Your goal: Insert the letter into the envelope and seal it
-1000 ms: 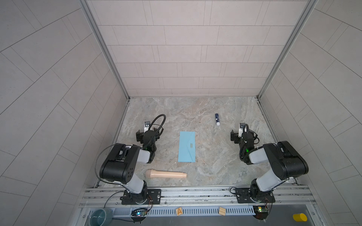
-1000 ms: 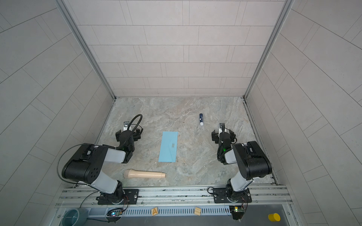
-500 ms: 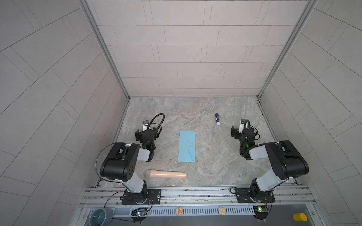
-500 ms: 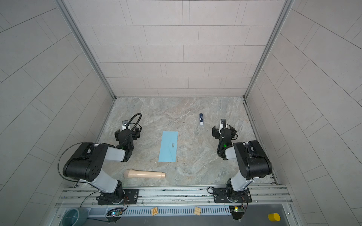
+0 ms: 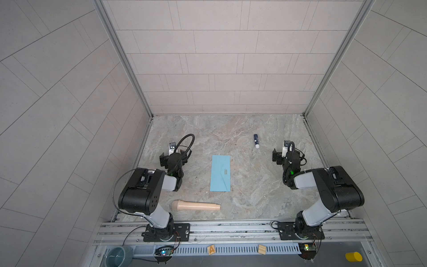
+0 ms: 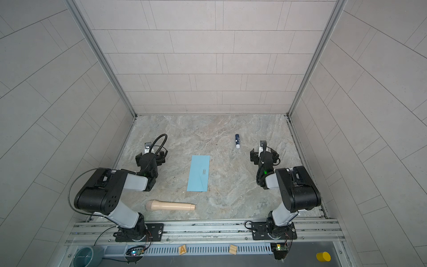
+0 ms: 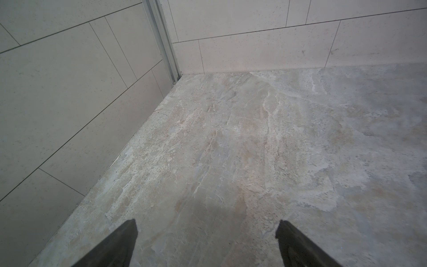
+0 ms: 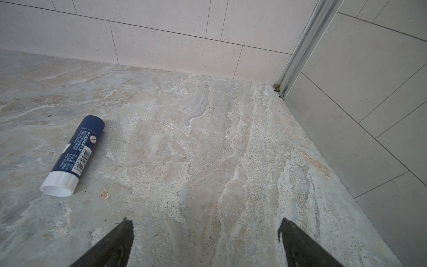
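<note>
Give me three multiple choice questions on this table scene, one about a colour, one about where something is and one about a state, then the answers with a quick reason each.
1. What colour is the envelope?
A. white
B. light blue
C. yellow

2. Where is the glue stick?
A. on top of the envelope
B. lying on the table, farther back than the envelope, towards the right gripper
C. inside the envelope

3. The right gripper's fingers are:
A. open and empty
B. shut on the glue stick
C. shut on the envelope

Answers:
1 B: it shows pale blue in both top views.
2 B: it lies on bare marble, apart from the envelope.
3 A: the right wrist view shows them wide apart with only table between.
</note>
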Action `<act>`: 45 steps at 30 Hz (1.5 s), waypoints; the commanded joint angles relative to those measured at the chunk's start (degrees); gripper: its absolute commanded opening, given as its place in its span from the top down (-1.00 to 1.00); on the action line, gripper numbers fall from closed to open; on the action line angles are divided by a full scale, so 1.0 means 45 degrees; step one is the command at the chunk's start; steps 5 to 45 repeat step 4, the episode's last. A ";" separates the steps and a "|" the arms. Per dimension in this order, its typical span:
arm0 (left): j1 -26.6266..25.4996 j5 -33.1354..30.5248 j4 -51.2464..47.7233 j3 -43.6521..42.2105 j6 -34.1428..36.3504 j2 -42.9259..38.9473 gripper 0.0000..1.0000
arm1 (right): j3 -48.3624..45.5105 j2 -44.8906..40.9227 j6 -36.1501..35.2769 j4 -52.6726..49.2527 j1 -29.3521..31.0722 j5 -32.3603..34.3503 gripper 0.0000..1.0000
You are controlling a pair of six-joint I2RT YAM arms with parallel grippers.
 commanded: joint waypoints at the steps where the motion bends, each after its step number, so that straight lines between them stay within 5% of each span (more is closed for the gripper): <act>1: 0.0068 -0.0006 0.0266 0.0158 -0.0157 -0.0027 -1.00 | 0.0084 -0.0088 0.0089 -0.0228 -0.0057 -0.0046 -0.99; 45: 0.0069 -0.0001 0.0249 0.0175 -0.0158 -0.0026 -1.00 | 0.0063 -0.0090 0.0084 -0.0237 -0.0062 -0.0034 -0.98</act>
